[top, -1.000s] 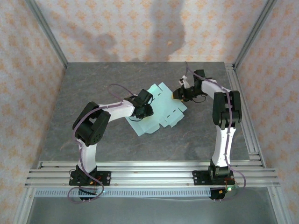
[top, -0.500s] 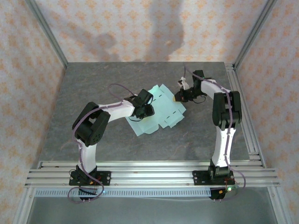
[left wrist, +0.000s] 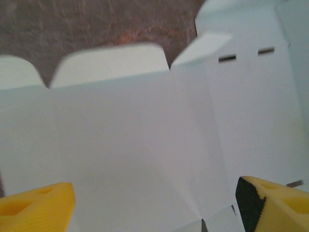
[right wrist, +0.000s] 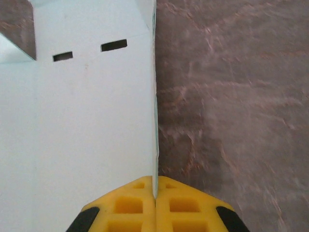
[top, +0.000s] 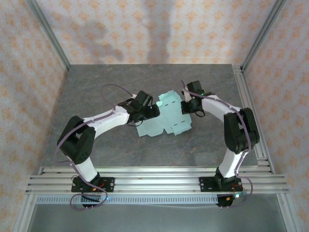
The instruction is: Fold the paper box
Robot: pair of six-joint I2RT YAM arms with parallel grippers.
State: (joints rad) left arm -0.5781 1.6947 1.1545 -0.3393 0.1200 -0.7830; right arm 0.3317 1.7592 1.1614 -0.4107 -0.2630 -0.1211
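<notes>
The paper box (top: 161, 118) is a pale mint die-cut sheet lying mid-table, partly creased. My left gripper (top: 150, 112) hovers over its left part, open. In the left wrist view the two yellow fingertips (left wrist: 36, 208) stand far apart above the sheet (left wrist: 145, 135), with nothing between them. My right gripper (top: 186, 105) is at the sheet's right side. Its yellow fingers (right wrist: 130, 205) are shut on the thin edge of a raised panel (right wrist: 91, 121), the one with two small slots (right wrist: 113, 46).
The grey stone-patterned table (top: 111, 87) is bare around the sheet. Aluminium rails (top: 154, 176) run along the near edge and another rail (top: 251, 111) down the right side. Patterned walls close in the back and both sides.
My left gripper has opened wide and has risen over the sheet. My right gripper has shut on the sheet's right edge and moved a little toward the near side.
</notes>
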